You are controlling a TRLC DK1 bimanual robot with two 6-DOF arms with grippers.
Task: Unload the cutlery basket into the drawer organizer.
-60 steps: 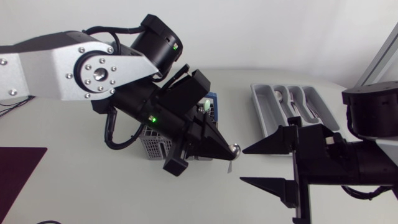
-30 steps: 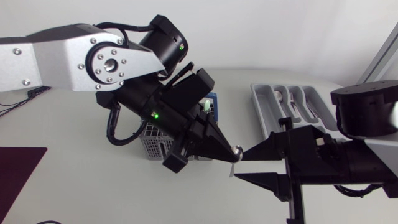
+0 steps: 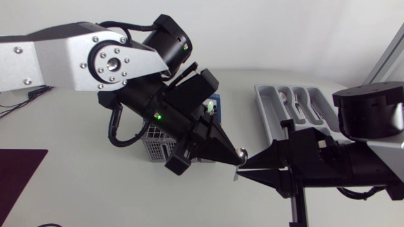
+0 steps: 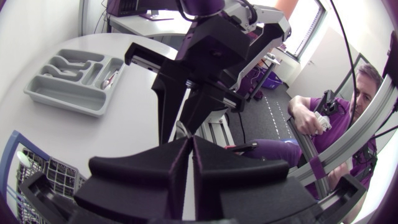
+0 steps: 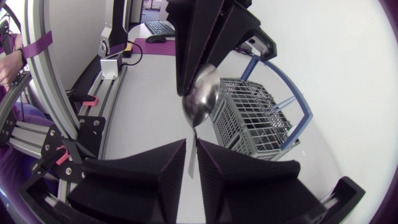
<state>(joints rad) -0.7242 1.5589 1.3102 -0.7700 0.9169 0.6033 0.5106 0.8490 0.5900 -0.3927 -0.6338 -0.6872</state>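
A metal spoon (image 3: 240,154) hangs in the air between my two arms, right of the grey cutlery basket (image 3: 156,146). My left gripper (image 3: 232,157) is shut on it next to the bowl (image 5: 199,102). The thin handle (image 5: 192,163) runs down between the fingers of my right gripper (image 5: 191,149), which have closed in on it from both sides. In the head view the right gripper (image 3: 247,166) meets the left one tip to tip. The grey drawer organizer (image 3: 267,108) lies at the back right, behind my right arm, with some cutlery in its compartments.
The basket (image 5: 255,118) has a blue handle (image 3: 215,103) and stands under my left arm. A dark red mat (image 3: 16,173) lies at the table's left edge. In the left wrist view the organizer (image 4: 65,93) lies to the left of my right gripper (image 4: 180,121).
My right gripper has moved left to the spoon and its fingers have closed from wide apart onto the handle. My left arm holds the spoon almost still.
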